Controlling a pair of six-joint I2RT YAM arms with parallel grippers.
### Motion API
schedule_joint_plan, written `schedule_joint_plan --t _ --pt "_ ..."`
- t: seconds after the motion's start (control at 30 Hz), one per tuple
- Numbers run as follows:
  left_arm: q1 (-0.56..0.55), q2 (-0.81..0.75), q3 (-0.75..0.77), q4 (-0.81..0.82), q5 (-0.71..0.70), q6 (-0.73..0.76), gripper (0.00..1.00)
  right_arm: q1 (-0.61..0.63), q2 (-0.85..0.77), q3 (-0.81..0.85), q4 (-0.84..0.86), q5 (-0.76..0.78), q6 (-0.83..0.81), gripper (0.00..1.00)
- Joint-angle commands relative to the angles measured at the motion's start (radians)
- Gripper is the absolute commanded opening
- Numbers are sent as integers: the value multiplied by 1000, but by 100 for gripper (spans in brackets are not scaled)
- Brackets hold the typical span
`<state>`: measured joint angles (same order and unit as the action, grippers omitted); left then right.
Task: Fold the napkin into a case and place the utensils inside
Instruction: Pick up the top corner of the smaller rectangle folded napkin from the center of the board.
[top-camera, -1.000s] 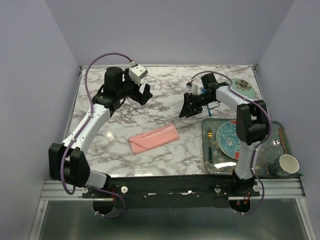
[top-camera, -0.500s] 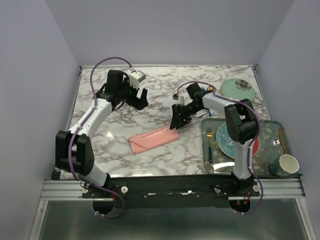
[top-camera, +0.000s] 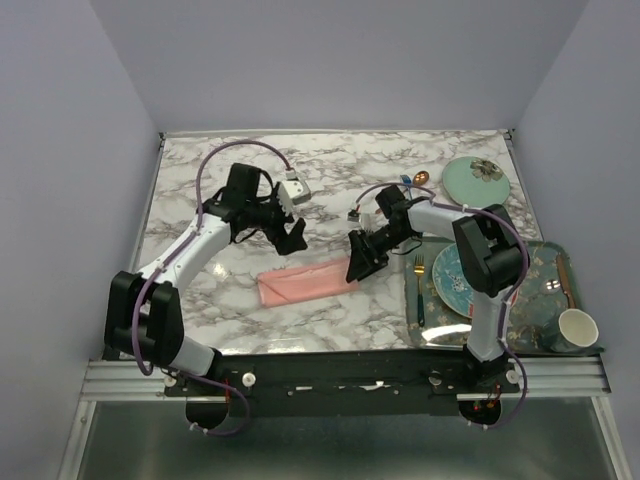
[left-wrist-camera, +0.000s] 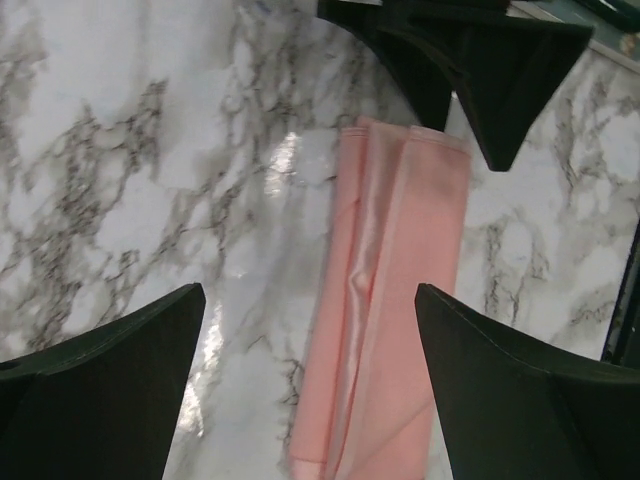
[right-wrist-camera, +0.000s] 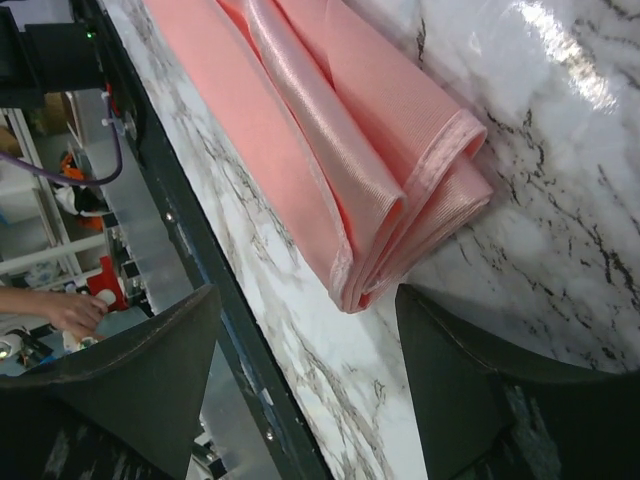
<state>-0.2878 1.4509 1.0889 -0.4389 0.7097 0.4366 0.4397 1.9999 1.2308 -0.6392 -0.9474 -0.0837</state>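
Top external view: the marble tabletop (top-camera: 200, 200) is carrying the pink napkin (top-camera: 305, 283), already folded into a narrow case (left-wrist-camera: 400, 300), which is lying below and between the two grippers.

- The left gripper (top-camera: 291, 238) is hovering just behind the case's middle, fingers spread wide, holding nothing.
- The right gripper (top-camera: 362, 262) is hanging over the case's right end, likewise open and empty. Its wrist view is showing the layered end sitting between the two fingers.
- Judgement: the satin is looking light, limp and slippery, so the layers are likely sliding apart under a careless pinch. Lifting only the top hem at that end should be opening a mouth.
- The spoon (top-camera: 421, 179) and blue fork (top-camera: 405, 182) are lying well behind the right gripper, mostly hidden by its arm.
- I cannot tell which layer is forming the pocket opening.
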Motion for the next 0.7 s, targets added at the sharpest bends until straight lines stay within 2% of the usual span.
schedule_joint_plan --t 0.0,0.03,0.07,0.17,0.23,0.33,0.47,0.67 --pt "-121 58 -21 -28 114 171 91 4 -85 -43 -5 -4 4 80" --pt "-140 96 -11 -27 116 178 86 -4 -108 -47 -5 1 21 80" --pt "-154 117 -3 -27 111 185 73 -10 -121 -48 -4 7 31 80" --pt "-203 192 31 -12 94 191 58 -48 -139 -44 1 38 73 76" --pt "-234 247 61 -3 90 174 57 -76 -147 -48 15 52 119 74" --pt "-261 308 101 8 83 160 57 -94 -148 -45 45 68 169 65" --pt "-281 351 123 19 74 185 65 -101 -128 -24 76 99 228 53" --pt "-309 397 160 -6 77 208 65 -104 -112 -31 127 142 286 46"
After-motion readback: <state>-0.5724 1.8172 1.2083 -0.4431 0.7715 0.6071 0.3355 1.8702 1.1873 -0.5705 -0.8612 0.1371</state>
